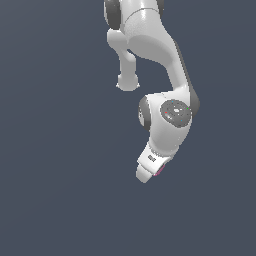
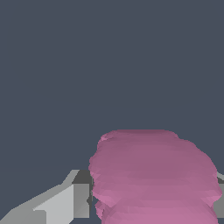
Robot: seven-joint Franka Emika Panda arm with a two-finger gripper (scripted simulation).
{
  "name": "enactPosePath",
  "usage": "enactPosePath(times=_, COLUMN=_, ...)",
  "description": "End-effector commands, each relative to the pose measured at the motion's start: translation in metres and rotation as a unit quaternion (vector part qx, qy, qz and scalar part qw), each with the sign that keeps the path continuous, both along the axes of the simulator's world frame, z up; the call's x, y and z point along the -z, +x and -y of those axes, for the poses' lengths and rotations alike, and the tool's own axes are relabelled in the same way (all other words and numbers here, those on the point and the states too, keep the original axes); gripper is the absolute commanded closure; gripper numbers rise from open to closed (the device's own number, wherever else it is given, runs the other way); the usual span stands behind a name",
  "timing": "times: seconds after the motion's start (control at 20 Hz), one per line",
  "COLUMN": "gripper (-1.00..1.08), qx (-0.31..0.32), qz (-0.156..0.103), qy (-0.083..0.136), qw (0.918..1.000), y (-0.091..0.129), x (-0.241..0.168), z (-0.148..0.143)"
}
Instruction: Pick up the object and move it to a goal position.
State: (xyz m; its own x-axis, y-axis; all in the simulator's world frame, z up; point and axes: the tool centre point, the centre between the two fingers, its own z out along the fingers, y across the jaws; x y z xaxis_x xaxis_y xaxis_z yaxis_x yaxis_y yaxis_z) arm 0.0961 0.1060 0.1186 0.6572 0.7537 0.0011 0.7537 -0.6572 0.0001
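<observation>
The arm [image 1: 160, 55] comes down from the top of the exterior view. The gripper [image 1: 150, 172] is at its low end. The block [image 1: 160, 171] sits between the fingers [image 2: 52, 203], on the exterior view's right side of the gripper.

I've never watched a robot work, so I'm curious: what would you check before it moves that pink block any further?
1. Pink block between the fingers: ok; it fills the space by the one finger clearly shown.
2. Grip firm enough: cannot tell.
3. Block seen from outside: ok, barely; a pink sliver shows at the gripper.
4. Surroundings free of obstacles: ok, only plain background in view.
5. Goal position marked: cannot tell; none visible.
</observation>
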Motion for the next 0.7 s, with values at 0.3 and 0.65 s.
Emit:
enactPosePath(times=0.3, gripper=1.08, qx=0.001, qz=0.0, qy=0.0, qw=1.0, y=0.016, x=-0.017, z=-0.026)
enactPosePath(times=0.65, gripper=1.08, qx=0.001, qz=0.0, qy=0.0, qw=1.0, y=0.02, x=-0.021, z=-0.032)
